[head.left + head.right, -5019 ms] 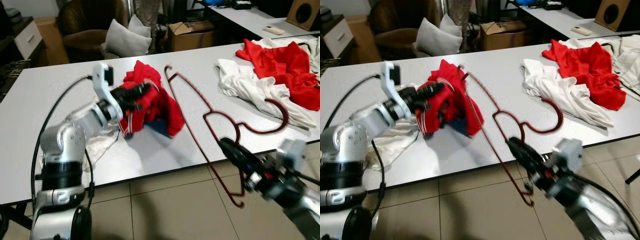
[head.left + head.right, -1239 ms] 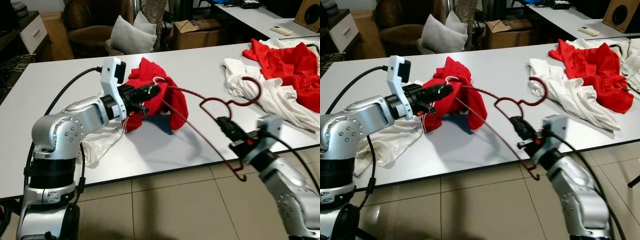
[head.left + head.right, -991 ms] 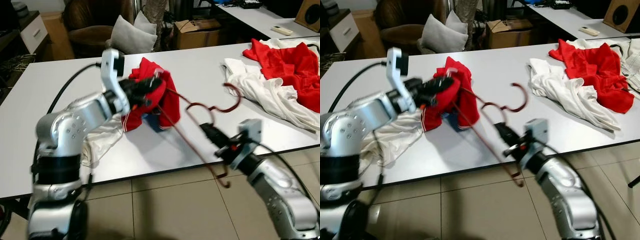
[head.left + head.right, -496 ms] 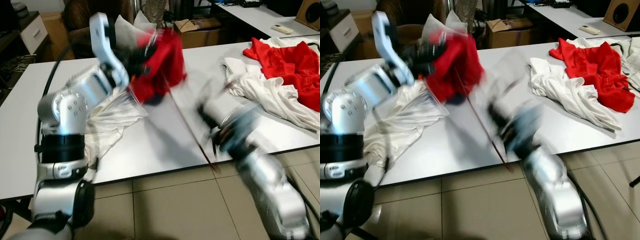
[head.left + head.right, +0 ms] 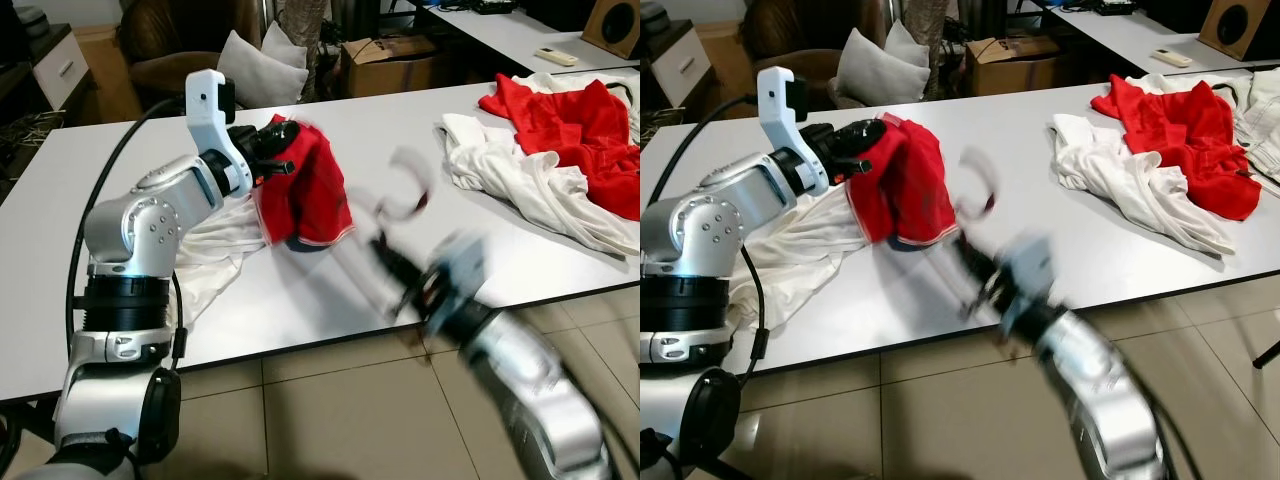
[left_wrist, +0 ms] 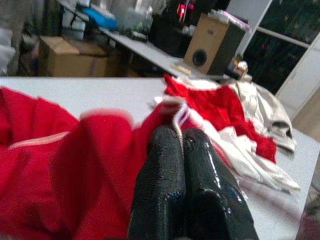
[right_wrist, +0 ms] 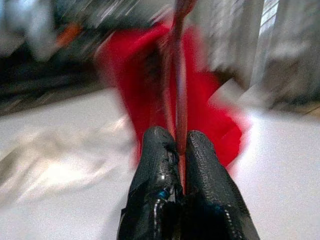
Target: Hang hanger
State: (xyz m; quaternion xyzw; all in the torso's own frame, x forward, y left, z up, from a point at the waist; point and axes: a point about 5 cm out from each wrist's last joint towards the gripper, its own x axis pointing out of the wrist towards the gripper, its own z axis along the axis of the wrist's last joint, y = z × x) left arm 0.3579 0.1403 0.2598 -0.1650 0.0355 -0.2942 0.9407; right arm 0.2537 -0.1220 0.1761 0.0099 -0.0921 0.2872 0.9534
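Threading step, I judge: my left gripper [image 6: 182,165] pinches the red garment [image 5: 305,190], right gripper [image 7: 181,155] clamps the hanger [image 7: 179,75]; next, feed it inside.

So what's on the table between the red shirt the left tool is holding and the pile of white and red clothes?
Mostly bare table in the left eye view; only the blurred hook of the hanger, gripped by the right tool, hangs between the red shirt and the pile.

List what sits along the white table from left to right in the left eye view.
left gripper → red garment held up in it → blurred hanger hook → right gripper, slightly nearer → white shirt → red cloth pile at the table's right end.
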